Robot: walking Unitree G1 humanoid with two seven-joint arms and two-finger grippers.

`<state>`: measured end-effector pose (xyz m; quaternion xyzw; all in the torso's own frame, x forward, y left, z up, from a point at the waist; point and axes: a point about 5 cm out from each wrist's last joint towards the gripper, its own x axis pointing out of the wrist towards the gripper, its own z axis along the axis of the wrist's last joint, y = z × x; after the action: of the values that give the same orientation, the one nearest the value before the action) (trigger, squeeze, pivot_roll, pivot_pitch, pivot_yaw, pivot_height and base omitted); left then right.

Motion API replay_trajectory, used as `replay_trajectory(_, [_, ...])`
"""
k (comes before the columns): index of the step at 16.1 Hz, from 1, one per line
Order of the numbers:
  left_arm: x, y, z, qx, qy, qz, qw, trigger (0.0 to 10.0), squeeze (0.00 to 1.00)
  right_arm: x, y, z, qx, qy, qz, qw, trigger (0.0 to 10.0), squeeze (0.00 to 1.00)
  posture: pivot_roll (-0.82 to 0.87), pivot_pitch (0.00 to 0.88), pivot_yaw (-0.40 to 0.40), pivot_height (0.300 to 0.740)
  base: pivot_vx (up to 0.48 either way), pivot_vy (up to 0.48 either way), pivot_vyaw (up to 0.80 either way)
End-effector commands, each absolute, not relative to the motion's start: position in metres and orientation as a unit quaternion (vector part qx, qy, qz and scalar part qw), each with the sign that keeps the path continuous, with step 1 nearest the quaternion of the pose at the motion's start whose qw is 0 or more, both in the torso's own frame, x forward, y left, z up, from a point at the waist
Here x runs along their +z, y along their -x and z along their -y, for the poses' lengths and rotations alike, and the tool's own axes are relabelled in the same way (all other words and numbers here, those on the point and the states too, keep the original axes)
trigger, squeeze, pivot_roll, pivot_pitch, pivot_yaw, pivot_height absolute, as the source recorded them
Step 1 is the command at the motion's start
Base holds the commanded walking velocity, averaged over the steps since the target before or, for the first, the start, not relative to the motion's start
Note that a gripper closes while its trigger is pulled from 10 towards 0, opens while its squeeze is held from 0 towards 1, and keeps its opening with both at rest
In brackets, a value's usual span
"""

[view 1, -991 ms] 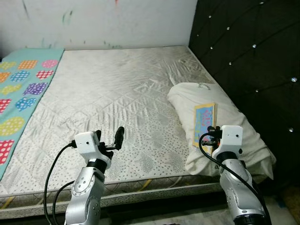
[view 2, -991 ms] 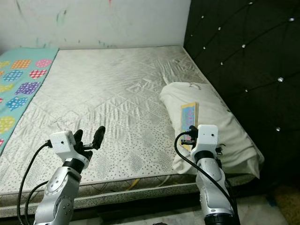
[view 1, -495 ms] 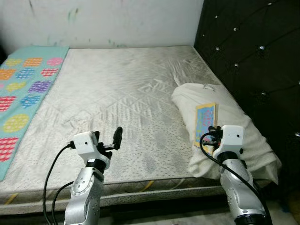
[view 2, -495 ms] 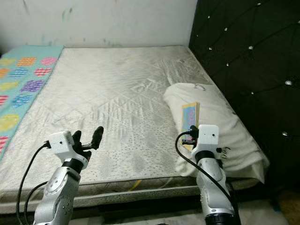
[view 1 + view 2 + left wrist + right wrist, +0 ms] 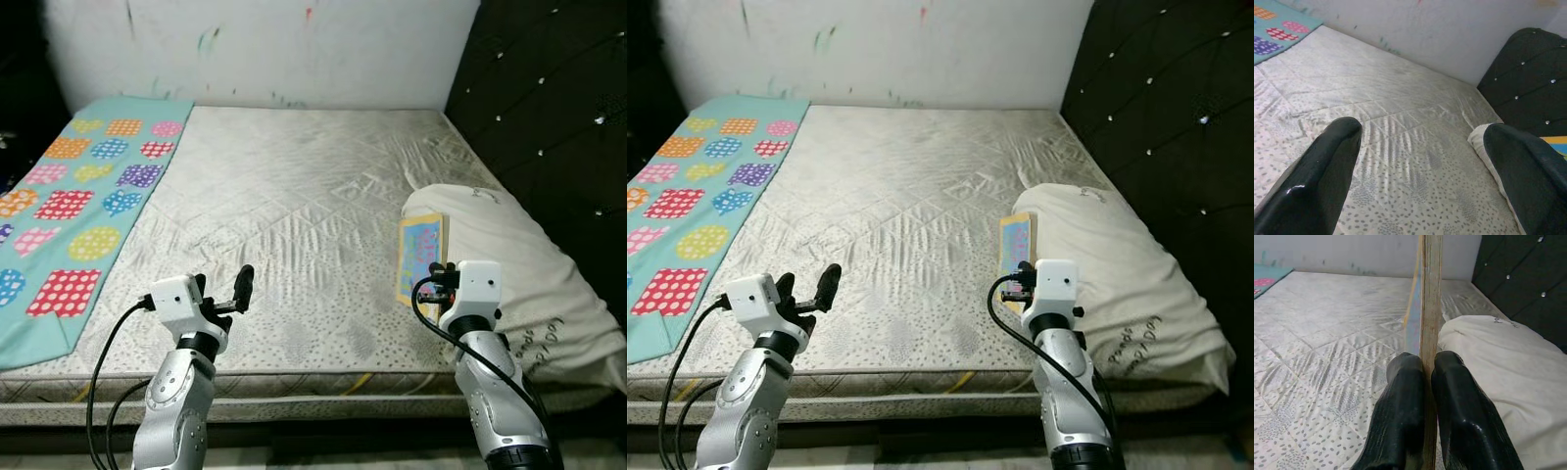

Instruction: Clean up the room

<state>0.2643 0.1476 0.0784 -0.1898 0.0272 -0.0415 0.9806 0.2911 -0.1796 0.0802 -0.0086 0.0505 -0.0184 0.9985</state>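
Right pincer clamps the board book beside the pillow at the bed's right edge; left pincer gapes wide.

The thin book with a colourful blue cover and a yellow border stands upright on its edge above the mattress, just beside the white pillow.

Both arms raised over the mattress edge; left gripper spread wide, right gripper clamped flat
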Motion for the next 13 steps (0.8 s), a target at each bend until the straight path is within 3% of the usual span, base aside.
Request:
replay_trajectory(1, [0.0818, -0.2660, -0.1453, -0.047, 0.188, -0.020, 0.981, 10.0, 0.00, 0.0906, -0.2946, 0.1827, -0.019, 0.007, -0.026, 0.999, 10.0, 0.00, -0.14, 0.000, -0.010, 0.740, 0.000, 0.000, 0.00])
replay_trajectory(13, [0.0779, -0.2671, -0.1447, -0.038, 0.210, -0.031, 0.976, 10.0, 0.00, 0.0863, -0.2916, 0.1806, -0.025, 0.000, -0.027, 0.999, 10.0, 0.00, -0.13, 0.000, -0.005, 0.740, 0.000, 0.023, 0.00])
